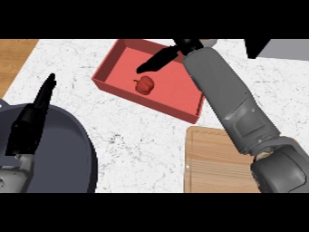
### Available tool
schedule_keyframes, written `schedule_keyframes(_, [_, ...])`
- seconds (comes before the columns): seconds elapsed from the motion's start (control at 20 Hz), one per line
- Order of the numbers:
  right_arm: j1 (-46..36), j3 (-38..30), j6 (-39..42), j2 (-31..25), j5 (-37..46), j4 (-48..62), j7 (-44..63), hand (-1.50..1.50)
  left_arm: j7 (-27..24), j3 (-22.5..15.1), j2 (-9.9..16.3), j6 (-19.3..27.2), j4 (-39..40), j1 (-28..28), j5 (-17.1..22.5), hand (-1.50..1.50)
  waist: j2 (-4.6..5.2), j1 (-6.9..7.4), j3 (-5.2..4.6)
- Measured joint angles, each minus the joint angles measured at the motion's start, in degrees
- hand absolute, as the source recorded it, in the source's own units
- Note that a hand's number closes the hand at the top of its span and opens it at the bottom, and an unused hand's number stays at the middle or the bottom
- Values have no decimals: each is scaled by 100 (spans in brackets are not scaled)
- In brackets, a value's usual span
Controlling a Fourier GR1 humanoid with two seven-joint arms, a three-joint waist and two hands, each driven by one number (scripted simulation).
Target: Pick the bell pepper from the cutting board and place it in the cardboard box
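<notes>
A red bell pepper point(145, 84) lies on the floor of a red open box point(117, 90) at the upper middle of the counter. My right hand point(162, 59) hangs over the box, just above and to the right of the pepper, fingers straight and apart from it. The wooden cutting board point(210, 163) sits at the lower right, partly hidden by my right forearm, with nothing showing on it. My left hand point(31, 120) rests open at the left, fingers pointing up.
A large dark grey pan or bowl point(70, 145) fills the lower left under my left hand. A grey appliance point(287, 47) stands at the top right corner. A wooden surface point(3, 63) borders the white speckled counter at the left.
</notes>
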Motion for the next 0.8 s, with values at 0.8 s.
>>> schedule_keyframes(0.8, [231,-1112,938,-2023,-915,214,-14,-150,-96,73,25,-52,-69,17,29,0,129,37,10])
